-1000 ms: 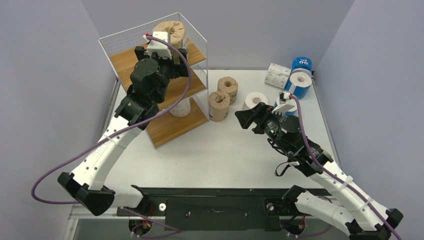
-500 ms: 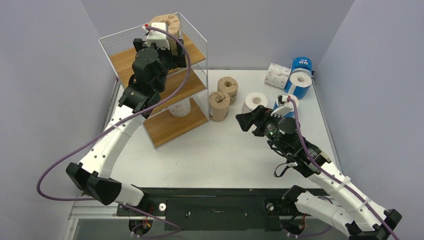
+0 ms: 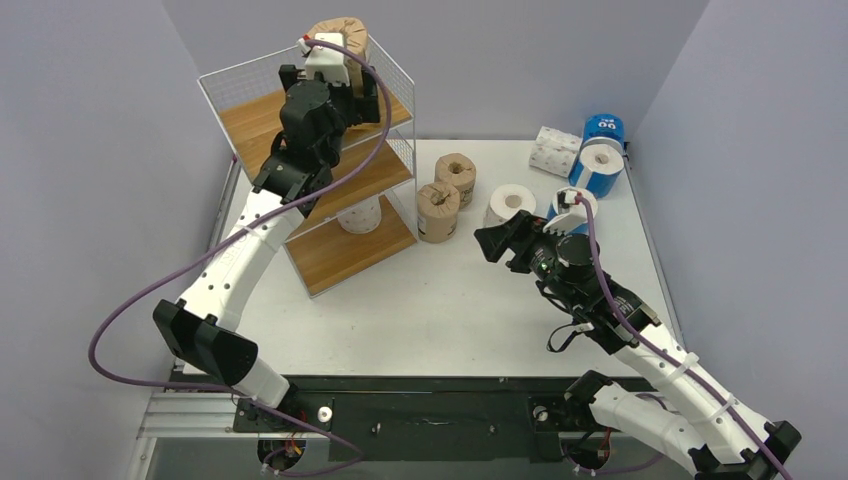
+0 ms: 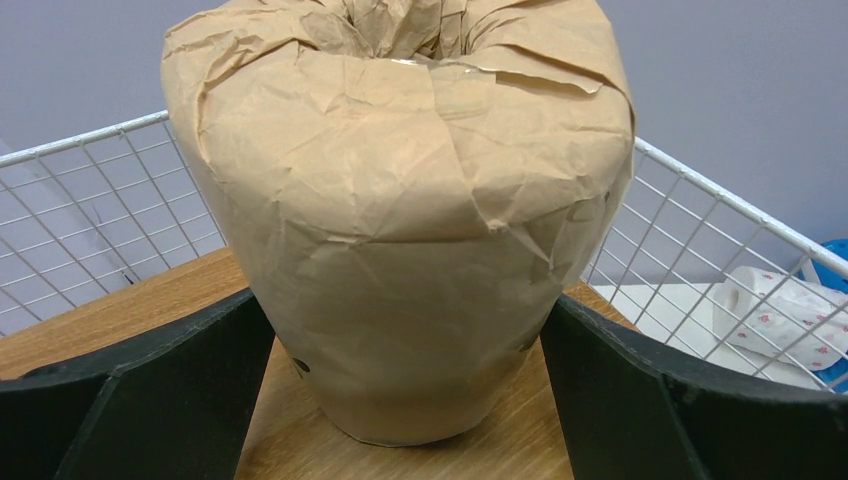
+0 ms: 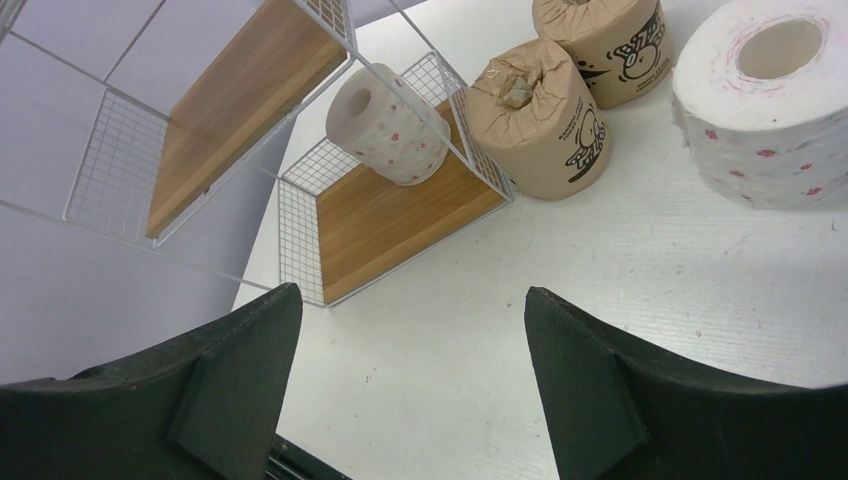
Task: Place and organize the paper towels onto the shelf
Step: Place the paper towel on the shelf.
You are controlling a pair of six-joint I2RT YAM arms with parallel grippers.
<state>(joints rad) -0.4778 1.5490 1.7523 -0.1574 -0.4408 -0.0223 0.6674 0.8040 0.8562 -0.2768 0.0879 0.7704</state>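
Top external view shows the shelf [image 3: 250, 115] at the left rear of the table [image 3: 440, 300]. At its top board the left gripper [image 4: 400, 330], jaws spread wide, straddles a brown-wrapped roll [image 4: 400, 180]; the right gripper [image 5: 410, 330] hangs open, empty, near two brown rolls [image 5: 545, 120].

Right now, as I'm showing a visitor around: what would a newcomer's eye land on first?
The left claw reaches to the top board of the wire shelf, its fingers either side of a brown-wrapped roll standing there. Next, the blue-wrapped rolls at the far right corner of the table, and the right claw hanging open and empty over mid-table.
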